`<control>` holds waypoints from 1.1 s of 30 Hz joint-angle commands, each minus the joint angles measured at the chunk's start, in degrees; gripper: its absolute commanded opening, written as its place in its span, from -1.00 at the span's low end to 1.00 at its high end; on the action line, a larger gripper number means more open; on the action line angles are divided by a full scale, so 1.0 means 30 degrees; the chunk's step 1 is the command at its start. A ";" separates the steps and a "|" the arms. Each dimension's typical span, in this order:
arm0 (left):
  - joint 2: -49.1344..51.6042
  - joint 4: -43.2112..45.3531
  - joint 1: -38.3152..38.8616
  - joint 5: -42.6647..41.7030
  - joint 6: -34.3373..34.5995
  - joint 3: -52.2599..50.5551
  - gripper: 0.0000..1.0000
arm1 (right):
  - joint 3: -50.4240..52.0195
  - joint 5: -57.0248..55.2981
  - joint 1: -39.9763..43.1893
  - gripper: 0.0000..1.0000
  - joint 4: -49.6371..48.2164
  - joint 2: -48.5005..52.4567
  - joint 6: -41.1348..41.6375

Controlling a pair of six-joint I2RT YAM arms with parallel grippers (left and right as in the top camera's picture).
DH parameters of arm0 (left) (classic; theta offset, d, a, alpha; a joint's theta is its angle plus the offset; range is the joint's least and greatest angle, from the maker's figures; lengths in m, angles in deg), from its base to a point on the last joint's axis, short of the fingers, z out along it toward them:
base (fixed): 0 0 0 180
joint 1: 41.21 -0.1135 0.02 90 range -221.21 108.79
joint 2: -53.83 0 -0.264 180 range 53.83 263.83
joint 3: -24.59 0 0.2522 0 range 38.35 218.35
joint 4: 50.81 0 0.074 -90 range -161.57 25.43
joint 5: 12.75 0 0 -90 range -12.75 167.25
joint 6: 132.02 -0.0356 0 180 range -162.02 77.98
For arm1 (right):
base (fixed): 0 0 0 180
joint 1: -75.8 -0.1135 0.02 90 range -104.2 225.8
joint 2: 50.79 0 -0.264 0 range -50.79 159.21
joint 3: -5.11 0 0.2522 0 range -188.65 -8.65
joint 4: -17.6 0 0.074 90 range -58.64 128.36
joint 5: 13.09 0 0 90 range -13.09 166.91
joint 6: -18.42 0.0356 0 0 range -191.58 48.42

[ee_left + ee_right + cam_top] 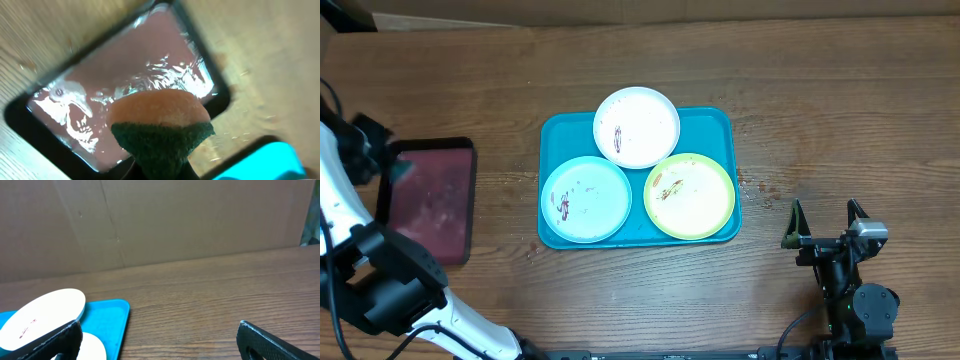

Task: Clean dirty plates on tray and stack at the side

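Note:
The turquoise tray (pixel 712 122) lies mid-table and holds three smeared plates: white (pixel 637 126) at the back, light blue (pixel 586 198) front left, yellow-green (pixel 689 196) front right. My left gripper (pixel 398 170) hangs over the maroon tray's back left corner, well left of the plates. It is shut on a sponge (pixel 160 125) with a tan top and dark green scrub face, which hides the fingers. My right gripper (pixel 825 215) is open and empty, right of the turquoise tray. The right wrist view shows the white plate (pixel 45 312) and the tray corner (pixel 107 320).
A smaller dark maroon tray with a black rim (pixel 430 200) lies at the left; its inside looks wet and shiny in the left wrist view (pixel 100 85). A few small specks lie on the wood right of the turquoise tray (pixel 760 185). A cardboard wall stands behind the table (pixel 175 220).

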 commanded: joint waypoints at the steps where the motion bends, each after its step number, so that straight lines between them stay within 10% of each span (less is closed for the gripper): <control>1: -0.0291 -0.0357 0.0022 -0.0015 -0.0109 0.1202 -0.92 | 0.0189 -0.0131 -0.0087 1.00 -0.0109 -0.0138 -0.0051; 13: -0.0270 0.6127 -0.0117 0.0605 0.0124 -0.7424 -0.92 | 0.0189 -0.0131 -0.0087 1.00 -0.0109 -0.0131 -0.0051; 23: -0.0364 0.2018 -0.2477 -0.7235 -0.0510 -0.0313 -0.92 | 0.0189 -0.0131 -0.0087 1.00 -0.0109 -0.0138 -0.0051; 33: -0.0372 0.0874 -0.2557 -0.7475 -0.0393 0.0401 -0.92 | 0.0189 -0.0131 -0.0087 1.00 -0.0109 -0.0131 -0.0051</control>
